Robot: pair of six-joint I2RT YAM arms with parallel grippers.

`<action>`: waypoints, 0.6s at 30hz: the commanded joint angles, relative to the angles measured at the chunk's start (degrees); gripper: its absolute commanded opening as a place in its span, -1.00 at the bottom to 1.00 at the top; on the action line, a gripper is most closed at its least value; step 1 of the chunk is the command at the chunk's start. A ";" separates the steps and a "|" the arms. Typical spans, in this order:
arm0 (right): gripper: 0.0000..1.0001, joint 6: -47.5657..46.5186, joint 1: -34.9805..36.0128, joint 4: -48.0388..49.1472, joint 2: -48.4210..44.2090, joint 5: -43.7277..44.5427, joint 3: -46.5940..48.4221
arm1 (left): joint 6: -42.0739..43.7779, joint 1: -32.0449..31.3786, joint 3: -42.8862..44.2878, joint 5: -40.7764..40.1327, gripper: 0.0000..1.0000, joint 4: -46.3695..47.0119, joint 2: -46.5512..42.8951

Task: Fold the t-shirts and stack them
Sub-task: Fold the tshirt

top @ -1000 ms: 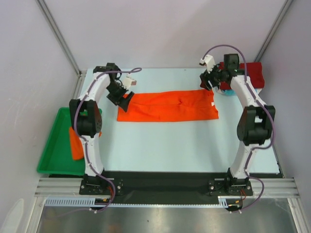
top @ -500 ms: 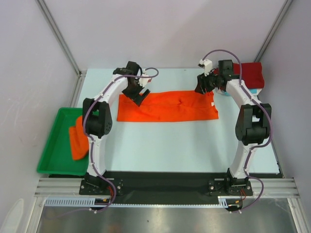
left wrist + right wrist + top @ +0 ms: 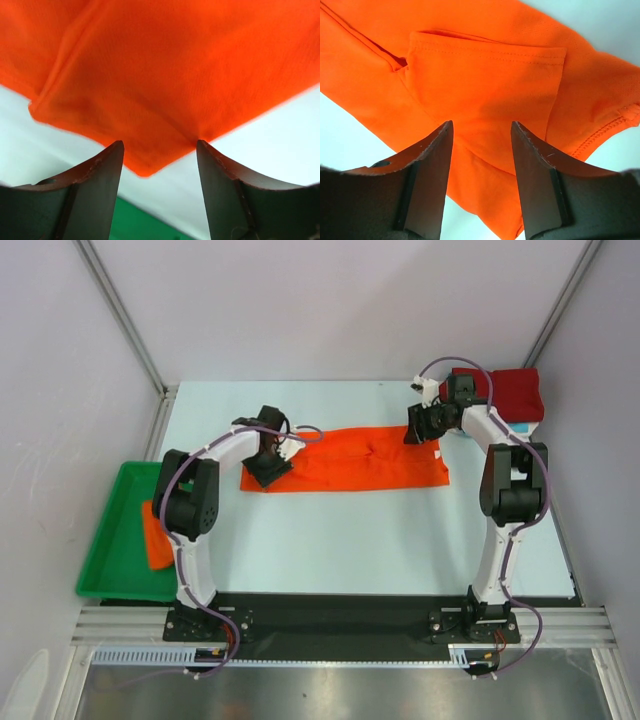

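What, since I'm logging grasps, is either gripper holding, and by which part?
Nothing: the left gripper and right gripper both stand open over the flat orange shirt.

We are logging the pale blue table [image 3: 330,530] | an orange t-shirt [image 3: 350,460] is lying flat, folded long, across its far half | a dark red t-shirt [image 3: 515,390] is sitting at its far right corner

Bright, even light falls from above, and shadows on the pale surface [image 3: 330,530] are faint and soft. The metal strip [image 3: 340,690] at the near edge shows dull glare. In the wrist views the dark gripper fingers [image 3: 90,195] are soft-edged, and the orange t-shirt [image 3: 175,75] is slightly blurred.
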 commanded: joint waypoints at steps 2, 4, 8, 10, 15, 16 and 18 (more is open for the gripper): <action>0.09 -1.24 0.29 -3.20 1.17 -0.36 4.94 | 5.50 0.39 -4.55 -3.65 0.30 4.49 -2.85; 0.09 -1.42 0.37 -3.81 1.69 -0.36 5.56 | 5.85 0.40 -4.37 -3.82 0.28 3.97 -1.53; 0.09 -1.50 0.72 -3.73 0.91 -0.09 4.95 | 6.55 0.57 -4.89 -2.85 0.23 2.82 -1.17; 0.10 -1.50 0.90 -3.20 0.29 -0.01 3.81 | 7.60 0.57 -5.42 -2.77 0.22 2.82 -1.88; 0.09 -1.50 0.90 -2.68 -0.76 0.43 2.58 | 8.92 1.27 -5.43 -2.33 0.12 0.81 -3.11; 0.10 -1.33 0.99 -2.59 -0.85 0.87 2.40 | 9.27 1.53 -5.60 -2.07 0.11 -0.24 -3.28; 0.11 -1.07 0.73 -2.41 -0.50 1.05 2.66 | 9.63 2.50 -6.13 -1.19 0.11 -0.95 -2.94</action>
